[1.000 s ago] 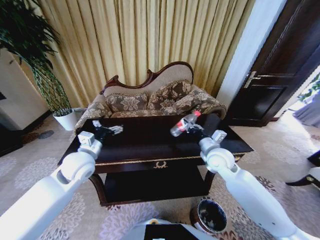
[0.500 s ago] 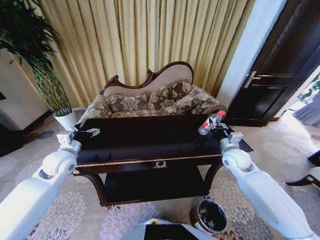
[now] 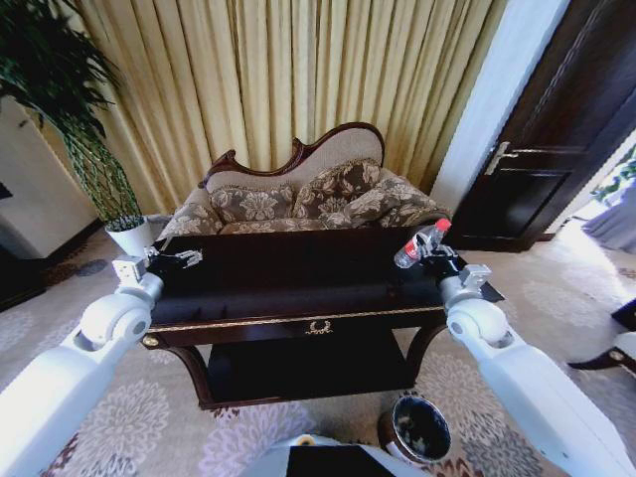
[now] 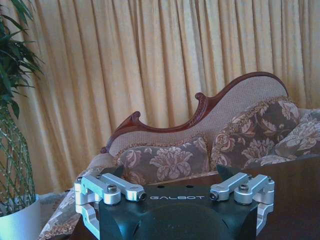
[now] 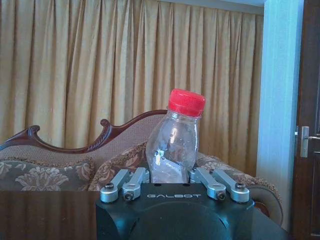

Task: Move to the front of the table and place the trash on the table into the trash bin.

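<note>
The bottle sits in the right hand at centre right of the head view, above the far right corner of the counter. The hand is closed on its upper body; in the right wrist view the bottle rises between the closed fingers. The left hand hovers at the counter's left edge, centre left of the frame; it is empty and fully open.

Risks, as I judge them: the grip is high on a smooth, light bottle, so a quick swing could tilt or slip it. The bin stands on the floor at lower right, close to the counter leg, so a drop released off-centre could miss its mouth.

The bottle's long axis slants: red cap toward upper right, base toward lower left.
</note>
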Motion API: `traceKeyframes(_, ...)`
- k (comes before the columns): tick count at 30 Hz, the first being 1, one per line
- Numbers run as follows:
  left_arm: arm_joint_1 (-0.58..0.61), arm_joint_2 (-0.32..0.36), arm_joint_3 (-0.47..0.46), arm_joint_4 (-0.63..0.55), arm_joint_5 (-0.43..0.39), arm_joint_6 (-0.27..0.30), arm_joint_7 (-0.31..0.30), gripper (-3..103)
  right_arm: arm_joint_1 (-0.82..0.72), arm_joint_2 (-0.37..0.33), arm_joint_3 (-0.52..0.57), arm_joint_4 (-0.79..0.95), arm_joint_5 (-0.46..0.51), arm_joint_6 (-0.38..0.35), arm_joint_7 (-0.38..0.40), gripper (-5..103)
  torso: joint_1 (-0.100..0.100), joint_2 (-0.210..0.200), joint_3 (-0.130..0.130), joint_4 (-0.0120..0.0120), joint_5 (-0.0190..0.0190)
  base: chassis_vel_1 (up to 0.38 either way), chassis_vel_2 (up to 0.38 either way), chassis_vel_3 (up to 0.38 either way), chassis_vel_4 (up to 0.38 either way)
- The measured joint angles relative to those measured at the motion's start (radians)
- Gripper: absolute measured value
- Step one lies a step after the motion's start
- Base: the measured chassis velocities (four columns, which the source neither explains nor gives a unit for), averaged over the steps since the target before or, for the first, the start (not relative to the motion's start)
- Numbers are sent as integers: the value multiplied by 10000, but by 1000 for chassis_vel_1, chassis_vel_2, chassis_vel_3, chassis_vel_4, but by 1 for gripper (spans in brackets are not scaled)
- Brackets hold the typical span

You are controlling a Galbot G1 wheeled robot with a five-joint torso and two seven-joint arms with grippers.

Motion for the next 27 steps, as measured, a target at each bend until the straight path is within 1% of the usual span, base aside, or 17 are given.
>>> traceKeyframes(10,-27,10,33,11,2,-10,8,100,-165,15,27,59,-93,7,38,30,0,0,-1,-1,0,0,0,0,0)
traceKeyframes(17,-97,-34,134,16,31,-27,11,100,-302,51,93,84,-219,71,31,30,1,0,0,-1,0,37,-53,-41,45)
traceKeyframes(27,-116,-49,222,86,187,-195,75,100,-433,107,144,116,-293,117,25,30,1,0,-2,-1,1,91,-94,-97,98)
